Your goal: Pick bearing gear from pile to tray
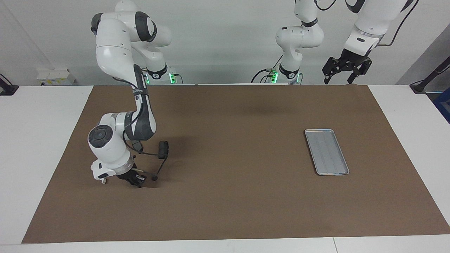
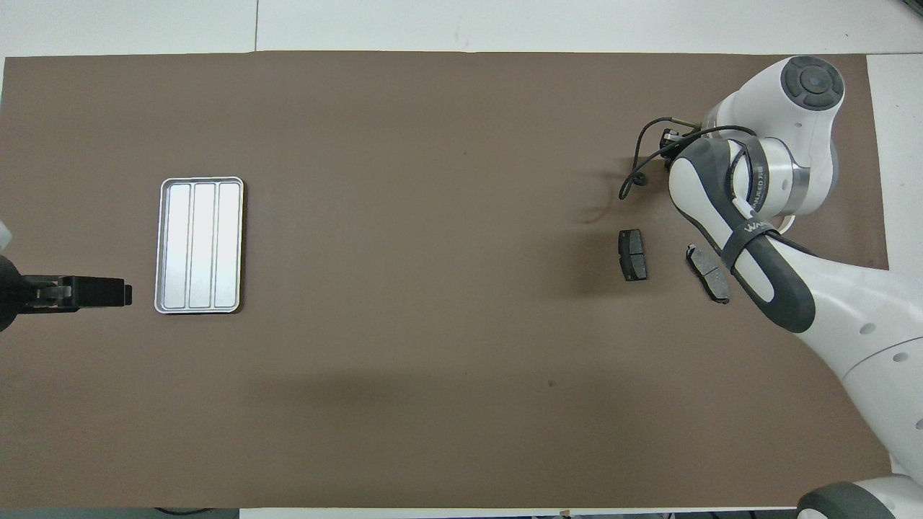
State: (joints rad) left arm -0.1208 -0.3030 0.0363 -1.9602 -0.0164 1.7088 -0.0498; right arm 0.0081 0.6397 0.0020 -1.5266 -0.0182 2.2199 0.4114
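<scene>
White walls back a white table (image 1: 42, 140) covered by a brown mat (image 1: 232, 196). In the facing view, the tray (image 1: 327, 151) lies at 3 o'clock toward the left arm's end. The left gripper (image 1: 346, 69) hangs open, moving, at 1 o'clock. The right gripper (image 1: 135, 180), at 8 o'clock, is low on the pile (image 2: 674, 252); its fingers are partly closed, but whether on an object cannot be determined.
</scene>
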